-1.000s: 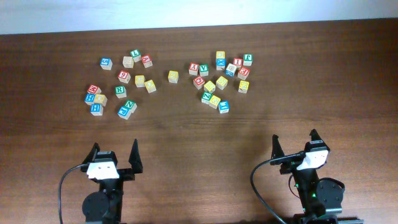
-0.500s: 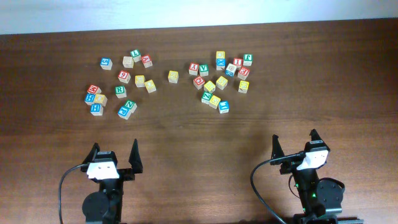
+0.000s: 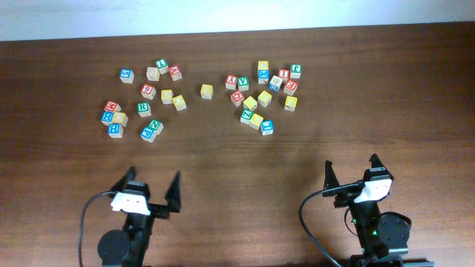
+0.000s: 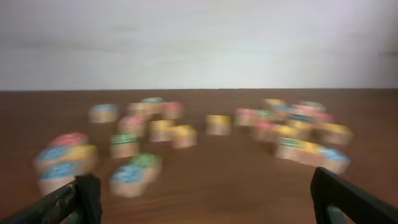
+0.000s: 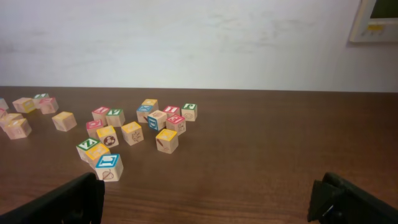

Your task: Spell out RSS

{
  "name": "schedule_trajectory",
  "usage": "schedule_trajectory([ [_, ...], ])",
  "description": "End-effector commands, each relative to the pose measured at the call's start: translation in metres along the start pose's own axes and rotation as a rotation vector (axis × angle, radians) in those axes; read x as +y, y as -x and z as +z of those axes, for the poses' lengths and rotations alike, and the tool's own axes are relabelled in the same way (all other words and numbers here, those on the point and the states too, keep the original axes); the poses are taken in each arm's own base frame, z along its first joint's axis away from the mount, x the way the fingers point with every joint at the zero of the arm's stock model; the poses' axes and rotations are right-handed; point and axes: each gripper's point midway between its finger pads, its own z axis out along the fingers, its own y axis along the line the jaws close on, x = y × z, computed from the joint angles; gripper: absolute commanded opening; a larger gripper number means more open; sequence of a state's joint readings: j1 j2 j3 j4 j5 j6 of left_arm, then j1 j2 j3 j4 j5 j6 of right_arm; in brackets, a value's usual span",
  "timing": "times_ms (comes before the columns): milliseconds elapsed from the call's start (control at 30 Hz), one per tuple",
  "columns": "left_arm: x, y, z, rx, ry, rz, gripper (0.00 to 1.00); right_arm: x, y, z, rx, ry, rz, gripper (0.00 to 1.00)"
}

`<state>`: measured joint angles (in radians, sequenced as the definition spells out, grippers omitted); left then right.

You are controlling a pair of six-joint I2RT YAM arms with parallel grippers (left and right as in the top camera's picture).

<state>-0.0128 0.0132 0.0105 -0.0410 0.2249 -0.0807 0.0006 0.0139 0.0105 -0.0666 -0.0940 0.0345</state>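
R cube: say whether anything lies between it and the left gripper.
A blue cube, with a green cube beside it, lies just in front of the R cube, on the line from the open left gripper.

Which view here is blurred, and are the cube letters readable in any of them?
Left wrist view: blurred throughout, the cubes are only coloured blobs. Right wrist view: sharp, some letters readable. Overhead view: sharp and evenly lit, no glare on the table, letters tiny.
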Motion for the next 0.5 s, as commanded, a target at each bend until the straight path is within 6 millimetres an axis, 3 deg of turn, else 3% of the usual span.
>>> schedule_trajectory([
  [0, -0.103, 0.026, -0.035, -0.085, -0.631, 0.024, 0.99, -0.003, -0.001, 0.000, -0.001, -0.013, 0.011, 0.98],
  [167, -0.131, 0.063, -0.068, -0.281, -0.817, 0.181, 0.99, -0.003, -0.001, 0.000, -0.001, -0.013, 0.011, 0.98],
  [300, -0.137, 0.089, -0.084, -0.374, -0.849, 0.159, 0.99, -0.003, -0.001, 0.000, -0.001, -0.013, 0.011, 0.98],
  [467, -0.134, 0.102, -0.087, -0.381, -0.841, 0.044, 0.99, -0.003, -0.001, 0.000, -0.001, -0.013, 0.011, 0.98],
])
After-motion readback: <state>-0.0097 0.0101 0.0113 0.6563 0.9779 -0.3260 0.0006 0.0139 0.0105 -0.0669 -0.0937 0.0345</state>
